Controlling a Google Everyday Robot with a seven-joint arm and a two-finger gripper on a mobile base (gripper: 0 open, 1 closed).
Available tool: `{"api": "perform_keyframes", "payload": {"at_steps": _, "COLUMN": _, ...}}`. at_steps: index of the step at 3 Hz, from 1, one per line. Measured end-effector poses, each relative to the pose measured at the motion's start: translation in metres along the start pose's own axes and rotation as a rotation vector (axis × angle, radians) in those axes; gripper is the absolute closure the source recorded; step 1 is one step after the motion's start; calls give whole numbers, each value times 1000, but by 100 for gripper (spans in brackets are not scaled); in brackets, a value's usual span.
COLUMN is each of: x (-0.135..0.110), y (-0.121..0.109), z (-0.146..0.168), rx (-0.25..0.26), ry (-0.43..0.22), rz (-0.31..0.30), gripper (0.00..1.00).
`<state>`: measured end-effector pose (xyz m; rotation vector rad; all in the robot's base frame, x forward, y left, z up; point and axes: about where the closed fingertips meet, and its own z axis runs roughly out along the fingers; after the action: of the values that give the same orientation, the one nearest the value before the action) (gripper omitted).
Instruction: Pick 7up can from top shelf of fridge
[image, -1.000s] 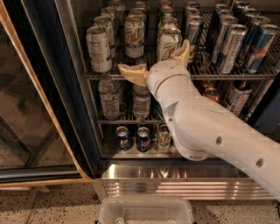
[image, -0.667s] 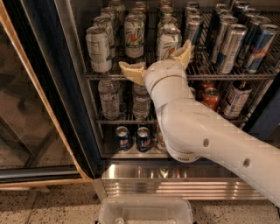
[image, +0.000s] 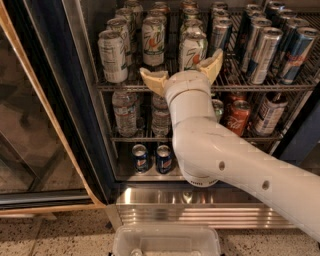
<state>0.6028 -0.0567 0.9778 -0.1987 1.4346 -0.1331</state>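
Where the speckled floor meets the fridge (image: 90, 150), a clear plastic bin (image: 167, 241) sits closest, just in front of the ribbed steel base panel (image: 150, 212). The white arm (image: 225, 155) rises from the lower right across the lower racks, passing just right of two dark blue cans (image: 150, 158) and partly in front of the water bottles (image: 125, 112) and the red cans (image: 239, 116).

The hand (image: 181, 64) is at the front edge of the table (image: 260, 87), near its middle. Its two cream fingers (image: 153, 81) are spread wide and pinch nothing. The 7up can (image: 192, 49) stands upright just behind that front edge, in the gap between the fingers and nearer the finger on the right-edge side. Whether either finger touches it cannot be told.

A second 7up-type can (image: 152, 35) stands beside it towards the left edge, and a plain white can (image: 112, 55) is at the front left corner. Slim blue-silver cans (image: 265, 52) fill the right side, and further rows run to the back edge.
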Motion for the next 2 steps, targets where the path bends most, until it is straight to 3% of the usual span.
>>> {"api": "perform_keyframes", "payload": {"at_steps": 2, "x": 7, "y": -3, "z": 8, "rx": 25, "ry": -20, "rz": 27, "gripper": 0}}
